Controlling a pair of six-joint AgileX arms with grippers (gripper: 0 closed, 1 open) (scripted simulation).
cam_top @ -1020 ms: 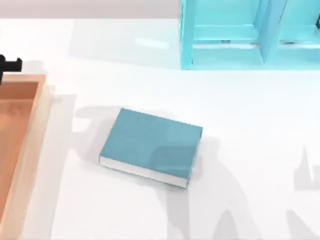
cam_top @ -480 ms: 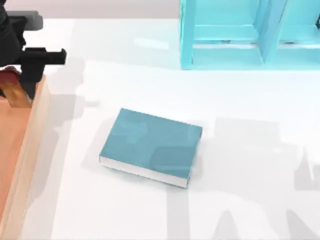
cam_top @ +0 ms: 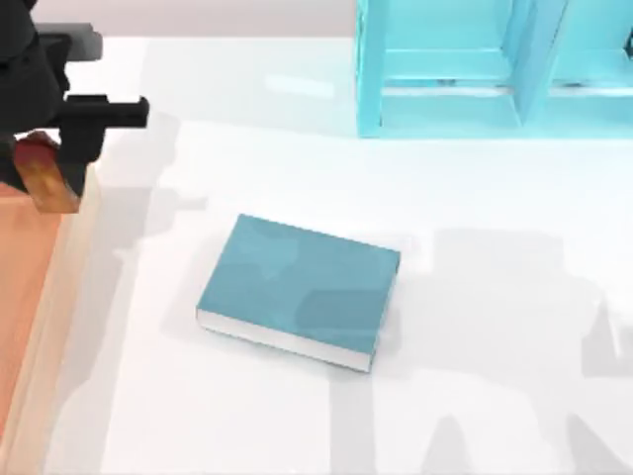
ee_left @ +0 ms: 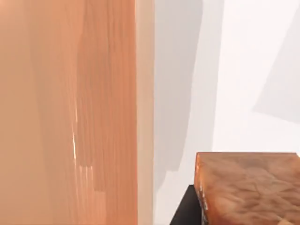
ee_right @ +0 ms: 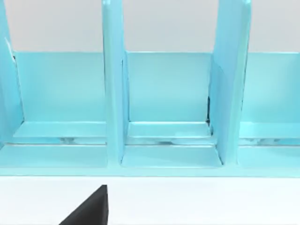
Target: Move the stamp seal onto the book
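Top view | left end effector (cam_top: 45,163) grips stamp seal (cam_top: 47,176) | over tray (cam_top: 59,297)

Our left arm's matte black gripper (cam_top: 45,148) appears in the top view as a blocky, angular body, with a flat rectangular bar jutting from its side and a short grey cylindrical part at its upper edge. Its surfaces are plain and unmarked; we see no cables, screws or lettering on it. In the left wrist view a dark, flat-sided black finger (ee_left: 185,211) shows as a slanted wedge. In the right wrist view, a black wedge-shaped finger (ee_right: 89,208) of our right arm's gripper has the same plain matte finish.
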